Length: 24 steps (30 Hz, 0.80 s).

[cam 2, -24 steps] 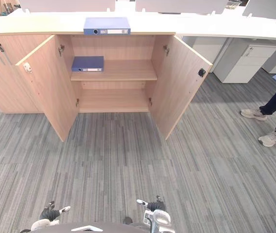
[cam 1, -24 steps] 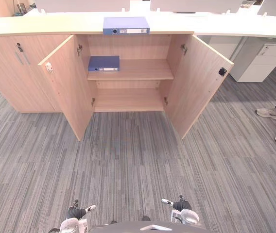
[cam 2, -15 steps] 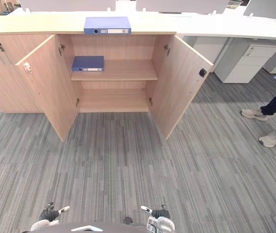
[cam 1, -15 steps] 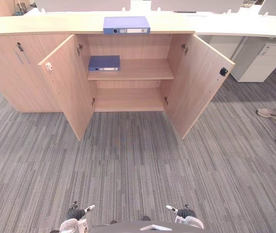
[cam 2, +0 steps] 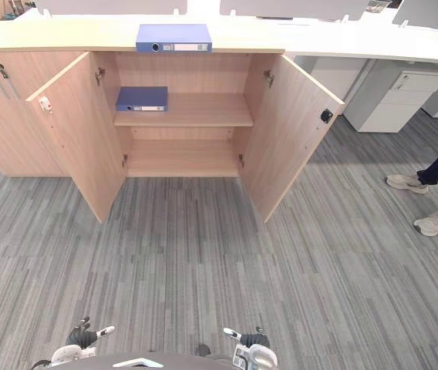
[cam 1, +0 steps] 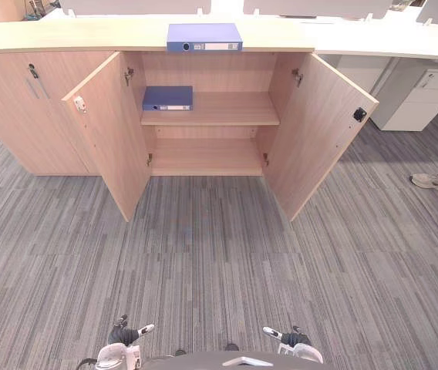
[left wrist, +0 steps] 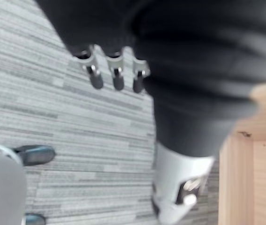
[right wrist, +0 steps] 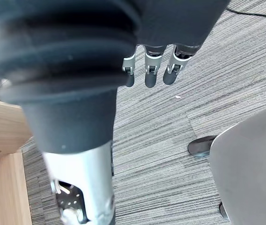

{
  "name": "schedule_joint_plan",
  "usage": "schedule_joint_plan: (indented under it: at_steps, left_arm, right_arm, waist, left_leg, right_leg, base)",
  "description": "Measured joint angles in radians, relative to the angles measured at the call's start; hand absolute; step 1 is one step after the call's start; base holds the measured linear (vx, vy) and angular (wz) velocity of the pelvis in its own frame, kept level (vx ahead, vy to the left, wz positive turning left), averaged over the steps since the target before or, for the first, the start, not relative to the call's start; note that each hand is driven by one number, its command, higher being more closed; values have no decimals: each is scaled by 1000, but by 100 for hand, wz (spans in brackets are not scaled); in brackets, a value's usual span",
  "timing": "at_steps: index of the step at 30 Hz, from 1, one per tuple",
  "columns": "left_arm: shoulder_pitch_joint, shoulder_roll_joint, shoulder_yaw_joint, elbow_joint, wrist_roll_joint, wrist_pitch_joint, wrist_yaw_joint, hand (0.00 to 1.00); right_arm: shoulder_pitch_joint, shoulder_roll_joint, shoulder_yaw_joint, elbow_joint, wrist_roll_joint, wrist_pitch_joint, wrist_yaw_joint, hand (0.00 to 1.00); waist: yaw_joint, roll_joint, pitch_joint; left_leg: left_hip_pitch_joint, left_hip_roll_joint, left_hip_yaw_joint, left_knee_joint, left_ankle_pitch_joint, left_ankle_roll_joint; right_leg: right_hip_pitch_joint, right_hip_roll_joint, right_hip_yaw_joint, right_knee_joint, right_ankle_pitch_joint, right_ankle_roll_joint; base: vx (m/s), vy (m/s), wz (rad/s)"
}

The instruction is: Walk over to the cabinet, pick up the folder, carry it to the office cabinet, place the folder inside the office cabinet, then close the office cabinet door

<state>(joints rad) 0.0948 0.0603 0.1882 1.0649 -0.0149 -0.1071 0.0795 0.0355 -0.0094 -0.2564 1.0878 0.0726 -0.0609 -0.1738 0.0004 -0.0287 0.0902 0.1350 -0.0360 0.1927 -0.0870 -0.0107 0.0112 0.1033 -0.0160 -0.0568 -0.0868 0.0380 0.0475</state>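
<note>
Approaching stage: my read is the walk-up; the robot stands well back from the office cabinet (cam 1: 210,73), with a wide stretch of grey carpet (cam 1: 203,262) between.
Folder on top: a blue lever-arch folder (cam 1: 203,37) lies flat on the wooden countertop (cam 1: 65,35), above the open compartment, spine toward the robot, with neither hand near it.
Folder on shelf: a darker blue folder (cam 1: 167,98) lies flat at the left end of the upper shelf (cam 1: 230,112). Risk: mistaking it for the one to fetch.
Left hand (cam 1: 121,336): hangs low at the side, fingers (left wrist: 117,75) straight and slack, holding nothing.
Right hand (cam 1: 290,338): hangs low likewise, fingers (right wrist: 151,70) loose and empty.
Doors: the left door (cam 1: 111,135) and right door (cam 1: 319,135) both stand swung out toward the robot. Risk: an off-centre walk could clip a door edge with an arm and knock it round.
Stopping point: halting too far out could leave the fingers only nudging the top folder backward; halting too close could crowd the arms between the doors.
Grasp: the cover looks smooth and flat, so a one-sided pinch may let it tilt or slide off the edge.
Person's shoes (cam 1: 432,181): to the right, well apart from the right door; a rightward drift would narrow that gap.
</note>
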Motion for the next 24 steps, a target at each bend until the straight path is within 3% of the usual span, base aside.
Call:
schedule_joint_plan:
  at_steps: [6,9,11,12,15,16,18,21,23,24]
  left_arm:
    - [-8,6,-6,-2,0,1,0,0]
    - [-27,8,-18,-17,-1,6,-1,0]
    - [-30,10,-35,-32,-1,6,0,0]
    - [-34,6,-46,-32,-1,6,0,0]
    - [-38,-4,-60,-31,-1,7,0,0]
    - [-42,-9,-64,-30,-1,10,0,0]
    - [-52,-6,-62,-30,-1,11,1,0]
    - [-65,-8,-70,-13,0,12,1,0]
    - [-76,-9,-92,6,0,14,0,0]
    - [-70,-5,-97,8,1,14,-1,0]
  right_arm:
    - [-3,-5,-1,-3,0,4,0,0]
    - [-17,-4,-1,-11,0,6,0,0]
    - [-24,-3,-1,-16,0,7,0,0]
    - [-23,-8,-1,-27,1,5,0,0]
    - [-21,-9,0,-66,2,-1,1,0]
    - [-20,-8,0,-88,3,-2,1,0]
    - [-25,-11,3,-90,2,-4,6,0]
    - [-45,-16,4,-89,2,-9,18,0]
    - [-71,-23,9,-90,3,-15,20,0]
    - [-72,-20,12,-89,3,-17,20,0]
  waist:
    - [13,-11,1]
    - [11,-12,21]
    - [18,-16,36]
    - [20,-5,42]
    - [18,7,56]
    - [12,20,70]
    - [15,13,79]
    - [-10,22,85]
    - [-35,43,100]
    - [-39,40,101]
  left_leg:
    - [-44,0,31,7,-23,21]
    - [-93,4,45,98,-80,19]
    - [-122,9,53,189,-143,30]
    - [-121,13,60,227,-178,30]
    - [-86,12,66,241,-198,28]
    - [-57,8,55,238,-213,43]
    - [9,8,44,213,-239,51]
    - [48,32,18,165,-246,37]
    - [78,67,-7,141,-257,0]
    - [89,69,-12,136,-257,-12]
  right_leg:
    - [-55,-2,15,13,-14,0]
    - [-133,-15,18,139,-73,14]
    - [-180,-26,20,265,-137,28]
    - [-215,-32,13,372,-169,48]
    - [-305,-52,-16,614,-181,48]
    - [-356,-71,-44,748,-198,32]
    - [-391,-89,-101,840,-292,19]
    - [-460,-75,-188,755,-320,1]
    - [-499,-26,-204,600,-258,-29]
    - [-497,-17,-201,548,-224,-34]
  base:
    - [13,-5,-10]
    - [134,42,-5]
    - [154,49,-17]
    - [150,65,-19]
    - [187,110,-2]
    - [210,83,17]
    - [286,61,14]
    - [331,-42,23]
    - [322,-88,36]
    - [474,-151,52]
